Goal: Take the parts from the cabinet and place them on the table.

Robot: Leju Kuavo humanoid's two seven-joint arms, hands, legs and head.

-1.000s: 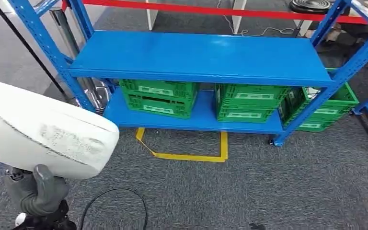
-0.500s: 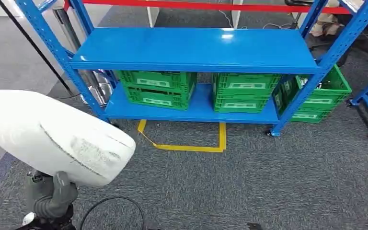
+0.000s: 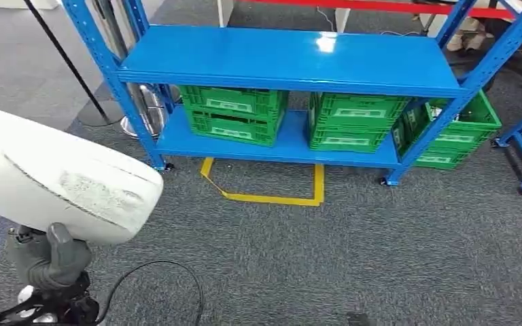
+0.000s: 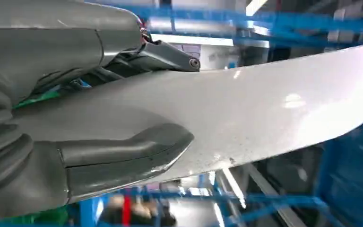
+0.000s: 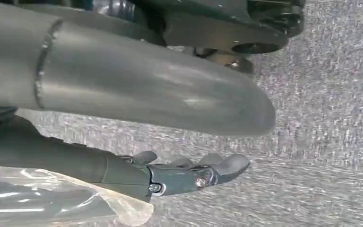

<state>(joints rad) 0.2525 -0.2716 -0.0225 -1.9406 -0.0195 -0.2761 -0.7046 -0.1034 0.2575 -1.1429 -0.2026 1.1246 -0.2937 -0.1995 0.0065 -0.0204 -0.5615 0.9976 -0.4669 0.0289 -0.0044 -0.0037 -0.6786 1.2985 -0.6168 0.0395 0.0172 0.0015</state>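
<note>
A large, smooth white part (image 3: pixel 61 180) fills the lower left of the head view. My left hand (image 3: pixel 47 261) grips it from beneath, thumb up against its underside. In the left wrist view the thick grey thumb (image 4: pixel 123 151) presses flat on the white part (image 4: pixel 274 99), with blue rack bars blurred behind. My right hand (image 5: pixel 184 172) hangs over grey carpet, its dark fingers stretched out and holding nothing. The blue cabinet rack (image 3: pixel 292 54) stands ahead with a bare upper shelf.
Green crates (image 3: pixel 234 115) (image 3: pixel 353 122) sit on the rack's low shelf and a third crate (image 3: pixel 455 132) stands behind its right post. A yellow tape outline (image 3: pixel 265 197) marks the carpet. A black cable (image 3: pixel 156 285) loops near my feet. A stanchion base (image 3: pixel 102 112) stands left.
The whole view has shifted as my body moves, so the rack sits a little differently in the picture. The white part stays in my left hand, swaying slightly.
</note>
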